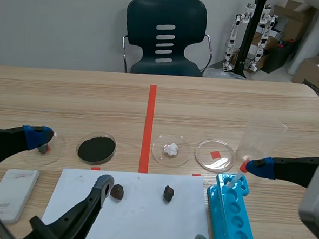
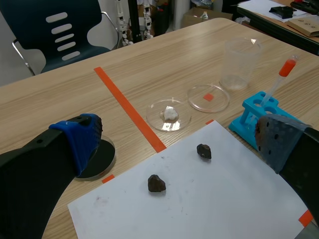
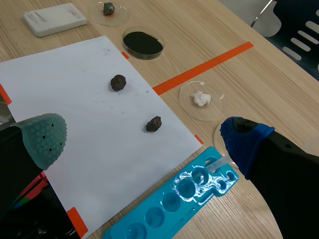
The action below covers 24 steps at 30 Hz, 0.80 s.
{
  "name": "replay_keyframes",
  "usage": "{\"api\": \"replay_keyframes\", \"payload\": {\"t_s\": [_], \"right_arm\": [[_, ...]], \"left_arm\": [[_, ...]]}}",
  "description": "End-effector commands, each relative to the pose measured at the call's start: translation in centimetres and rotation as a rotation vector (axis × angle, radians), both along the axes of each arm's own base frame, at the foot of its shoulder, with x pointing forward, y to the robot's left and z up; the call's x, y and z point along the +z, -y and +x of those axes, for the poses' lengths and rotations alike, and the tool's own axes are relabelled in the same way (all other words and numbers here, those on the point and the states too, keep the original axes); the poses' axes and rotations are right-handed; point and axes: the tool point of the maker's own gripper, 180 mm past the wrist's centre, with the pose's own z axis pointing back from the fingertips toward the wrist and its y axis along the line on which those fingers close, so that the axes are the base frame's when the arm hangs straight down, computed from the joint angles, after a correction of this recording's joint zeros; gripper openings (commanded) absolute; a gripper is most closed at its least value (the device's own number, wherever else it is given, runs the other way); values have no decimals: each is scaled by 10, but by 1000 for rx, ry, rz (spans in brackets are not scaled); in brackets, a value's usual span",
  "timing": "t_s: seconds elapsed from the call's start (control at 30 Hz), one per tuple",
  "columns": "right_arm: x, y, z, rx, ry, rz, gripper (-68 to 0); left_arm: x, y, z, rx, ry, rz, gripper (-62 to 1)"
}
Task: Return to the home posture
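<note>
Looking across the rig, I see both arms low over the near edge of the surface (image 1: pixel 231 102), and neither has hold of anything. My left gripper (image 1: pixel 71 159) is spread wide with nothing between its tips. One tip hangs by the dishes toward the left edge and the other sits over the far left part of the white paper sheet (image 1: pixel 142 221). My right gripper (image 1: pixel 233 205) is just as wide apart and empty, with one tip above the far end of the blue rack (image 1: pixel 234 227) and the other down at the near edge.

The sheet lies along the middle of the near edge. Two dark stones sit on its far half, one (image 1: pixel 168 193) near its centre and one toward its right side, well apart. Past the sheet's far edge a row of petri dishes crosses the surface:

- one holding a small grey stone (image 3: pixel 122 17), nearest the left edge
- one filled with black powder (image 1: pixel 114 151)
- one with a white lump (image 1: pixel 160 155)
- an empty one (image 1: pixel 206 155) over a red tape square

A clear beaker (image 1: pixel 264 138) stands upright beyond that, toward the right edge. The rack lies just beside the sheet's right edge, and a pipette with an orange bulb (image 2: pixel 279 82) leans out of its far end. The bulb is close to my right gripper's far tip, but I cannot tell whether they touch. A white block (image 1: pixel 13 193) rests at the near left corner.
</note>
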Motion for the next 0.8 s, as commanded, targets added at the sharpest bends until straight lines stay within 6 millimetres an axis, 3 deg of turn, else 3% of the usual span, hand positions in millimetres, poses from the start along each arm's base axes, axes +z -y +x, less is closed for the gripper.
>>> {"api": "replay_keyframes", "payload": {"t_s": [0.0, 0.77], "right_arm": [[4, -1, 1, -3, 9, 17, -22], [4, -1, 1, -3, 9, 17, -22]], "left_arm": [[9, 3, 1, -4, 26, -26, 14], [13, 3, 2, -5, 43, -35, 14]]}}
